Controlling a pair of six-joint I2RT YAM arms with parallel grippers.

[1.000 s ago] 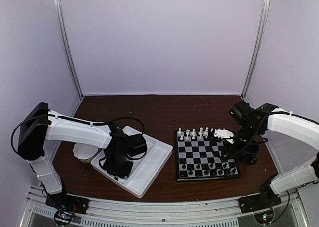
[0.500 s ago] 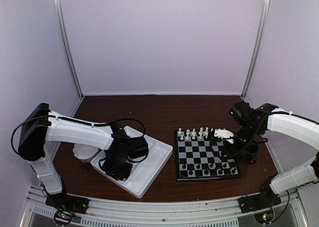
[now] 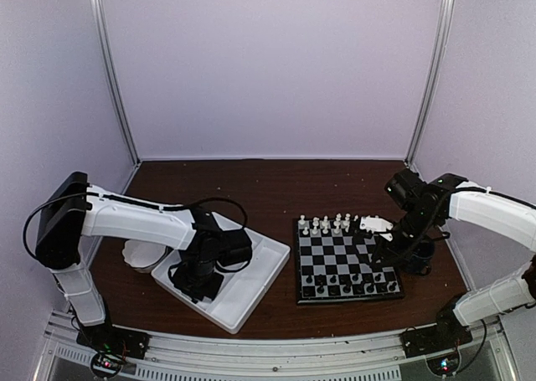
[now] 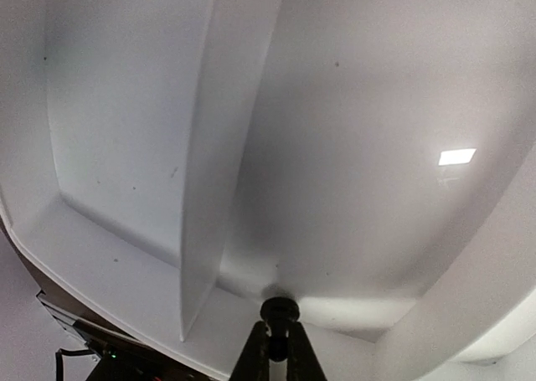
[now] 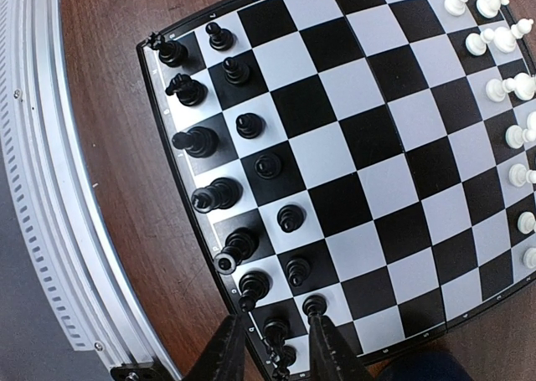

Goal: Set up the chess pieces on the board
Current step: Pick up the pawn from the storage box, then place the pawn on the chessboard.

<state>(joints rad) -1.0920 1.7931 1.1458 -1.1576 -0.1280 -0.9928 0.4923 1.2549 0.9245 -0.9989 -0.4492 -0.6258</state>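
Top view: the board (image 3: 347, 260) lies on the brown table (image 3: 251, 188), right of centre. Black pieces (image 3: 347, 287) stand along its near edge and white pieces (image 3: 327, 224) along its far edge. A white divided tray (image 3: 255, 276) sits tilted to the left of the board, with a white bowl (image 3: 136, 255) just beyond the tray's left side. The left gripper (image 3: 195, 285) points down into the tray; its jaws can't be read from here. The right gripper (image 3: 383, 254) hangs over the right side of the board; its jaws are unclear here too.

Left wrist view: the left gripper (image 4: 274, 352) has its fingers (image 4: 251, 360) pressed together, pinching a small black piece (image 4: 279, 309) with a round top. It is low over the tray floor (image 4: 360, 130), close to the middle of the tray's end wall. The tray's divider (image 4: 205, 172) runs up the frame just left of the piece.

Right wrist view: the right gripper (image 5: 275, 329) is spread over the board's (image 5: 360, 155) near right corner. Two black pieces stand in the gap, touching neither finger (image 5: 228, 347). The other black pieces (image 5: 251, 155) fill two rows along the board edge next to the metal rail (image 5: 42, 188). The white pieces (image 5: 502, 54) are clustered at the opposite edge, some of them bunched unevenly.
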